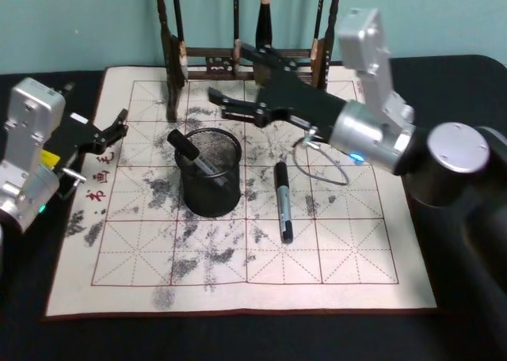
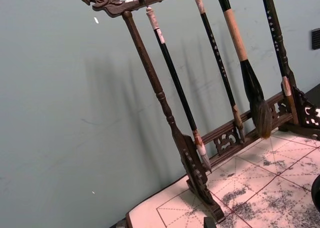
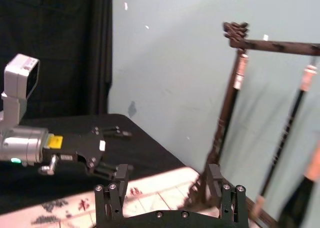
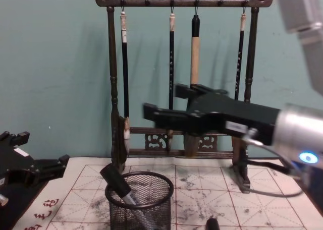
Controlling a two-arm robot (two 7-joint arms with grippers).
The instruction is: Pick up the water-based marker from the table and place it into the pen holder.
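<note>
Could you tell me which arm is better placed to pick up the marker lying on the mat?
Right, probably: the right hand, open, hovers near the marker; the left hand sits beyond the pen holder.

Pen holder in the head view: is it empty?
No, a marker leans inside the pen holder, with its black cap sticking up above the rim.

A black bench (image 1: 238, 337) carries one thing directly: a pale calligraphy mat (image 1: 333, 250), laid flat and covering most of the middle, with bare black showing on the left, right and near sides. The mat has a red grid, grey ink smudges (image 1: 210, 258) and red characters (image 1: 99, 183) along its left edge.
</note>
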